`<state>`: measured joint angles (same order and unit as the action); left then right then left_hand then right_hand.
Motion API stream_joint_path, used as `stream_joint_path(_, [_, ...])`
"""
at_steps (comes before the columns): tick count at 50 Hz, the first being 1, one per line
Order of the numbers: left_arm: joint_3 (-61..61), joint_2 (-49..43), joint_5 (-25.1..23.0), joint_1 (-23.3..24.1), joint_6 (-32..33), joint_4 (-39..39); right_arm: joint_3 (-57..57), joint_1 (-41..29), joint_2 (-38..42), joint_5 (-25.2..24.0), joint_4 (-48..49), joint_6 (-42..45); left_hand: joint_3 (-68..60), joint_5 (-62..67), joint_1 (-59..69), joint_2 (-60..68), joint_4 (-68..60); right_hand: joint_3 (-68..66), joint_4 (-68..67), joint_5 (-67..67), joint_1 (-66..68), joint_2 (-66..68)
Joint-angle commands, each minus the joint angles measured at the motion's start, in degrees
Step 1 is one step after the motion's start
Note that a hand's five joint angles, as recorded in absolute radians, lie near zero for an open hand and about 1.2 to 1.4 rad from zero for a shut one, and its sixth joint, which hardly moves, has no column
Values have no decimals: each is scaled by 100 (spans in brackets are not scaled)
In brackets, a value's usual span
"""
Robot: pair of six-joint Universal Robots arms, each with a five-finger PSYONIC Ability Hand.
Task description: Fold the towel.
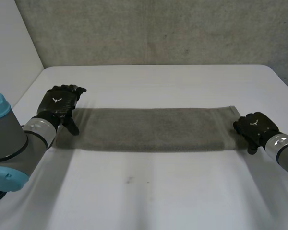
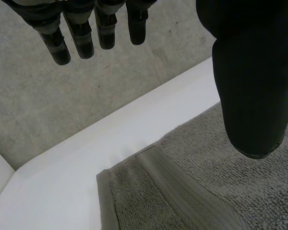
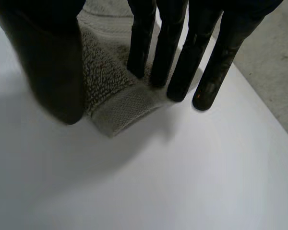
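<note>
A grey towel (image 1: 149,129) lies flat as a long, narrow band across the middle of the white table (image 1: 158,191). My left hand (image 1: 60,103) hovers over the towel's left end with its fingers (image 2: 81,33) straight and its thumb (image 2: 252,86) spread away, holding nothing; the towel's hemmed corner (image 2: 134,191) lies below it. My right hand (image 1: 254,127) is at the towel's right end. Its straight fingers (image 3: 182,62) rest their tips on the towel's corner (image 3: 120,108), and the thumb stands apart on the other side of that corner.
A grey concrete wall (image 1: 158,28) rises behind the table's far edge (image 2: 134,120). Bare white tabletop stretches in front of the towel, with a small dark mark (image 1: 128,180) on it.
</note>
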<state>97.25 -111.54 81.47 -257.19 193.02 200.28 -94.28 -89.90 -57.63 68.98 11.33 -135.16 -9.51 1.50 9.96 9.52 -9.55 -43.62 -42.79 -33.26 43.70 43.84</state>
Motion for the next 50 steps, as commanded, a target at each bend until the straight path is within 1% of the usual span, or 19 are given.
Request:
stream_joint_path(1, [13,-17,0,11,7,-15,313,121,218,71,1,43,-54,-146,9,53,-49,-3635,-3718,-3671,3627,3613])
stream_joint_path(7, [40,-9,0,37,7,-15,455,526,-20,89,1,104,-54,-146,9,53,-49,-3638,-3721,-3674,3630,3616])
stream_joint_path(12, [101,-9,9,37,7,-15,831,1280,-266,80,-87,516,-54,-146,9,53,-49,-3638,-3721,-3674,3630,3616])
stream_joint_path(15, [128,0,9,46,7,-15,1156,1449,-222,124,-227,1016,-54,-146,9,53,-49,-3638,-3721,-3674,3630,3616])
stream_joint_path(21, [172,0,9,46,7,2,1606,1370,-239,142,-465,1335,-54,-146,9,53,-49,-3638,-3721,-3674,3630,3616])
stream_joint_path(23, [172,9,9,46,7,11,1921,768,-283,194,-544,1186,-71,-129,26,70,-66,-3638,-3721,-3674,3630,3616])
stream_joint_path(24, [172,9,9,46,7,11,1922,764,-283,194,-544,1185,-71,-129,26,70,-66,-3638,-3721,-3674,3630,3616])
stream_joint_path(25, [180,44,9,55,7,29,2105,250,-292,247,-553,1081,-71,-129,26,70,-66,-3638,-3721,-3674,3630,3616])
stream_joint_path(26, [181,44,9,55,7,29,2107,245,-292,247,-553,1080,-71,-129,26,70,-66,-3638,-3721,-3674,3630,3616])
stream_joint_path(28, [189,97,9,55,-1,38,2448,-682,-231,396,-553,905,-54,-145,9,53,-49,-3638,-3721,-3674,3630,3616])
stream_joint_path(29, [189,97,9,55,-2,38,2450,-686,-231,397,-553,904,-54,-146,9,53,-49,-3638,-3721,-3674,3630,3616])
stream_joint_path(31, [198,132,9,55,-2,38,2607,-1596,-170,467,-509,895,-54,-146,9,53,-49,-3638,-3721,-3674,3630,3616])
stream_joint_path(34, [198,150,9,55,-2,38,2652,-2057,-90,476,-492,922,-54,-146,9,53,-49,-3638,-3721,-3674,3630,3616])
stream_joint_path(36, [198,158,9,55,-2,38,2757,-2941,198,441,-413,930,-54,-146,9,53,-49,-3638,-3721,-3674,3630,3616])
stream_joint_path(37, [198,158,9,55,-2,38,2757,-2945,200,440,-413,930,-54,-146,9,53,-49,-3638,-3721,-3674,3630,3616])
stream_joint_path(39, [198,158,9,46,-2,46,2880,-3671,593,440,-334,948,-54,-146,9,53,-49,-3638,-3721,-3674,3630,3616])
stream_joint_path(40, [198,158,9,46,-2,46,2880,-3675,595,440,-333,948,-54,-146,9,53,-49,-3638,-3721,-3674,3630,3616])
stream_joint_path(42, [198,158,9,55,-2,38,3011,-4191,1033,475,-325,1097,-54,-146,9,53,-49,-3638,-3721,-3674,3630,3616])
stream_joint_path(50, [207,158,9,63,-2,38,3135,-4712,1764,511,-439,1922,-54,-146,9,53,-49,-3638,-3721,-3674,3630,3616])
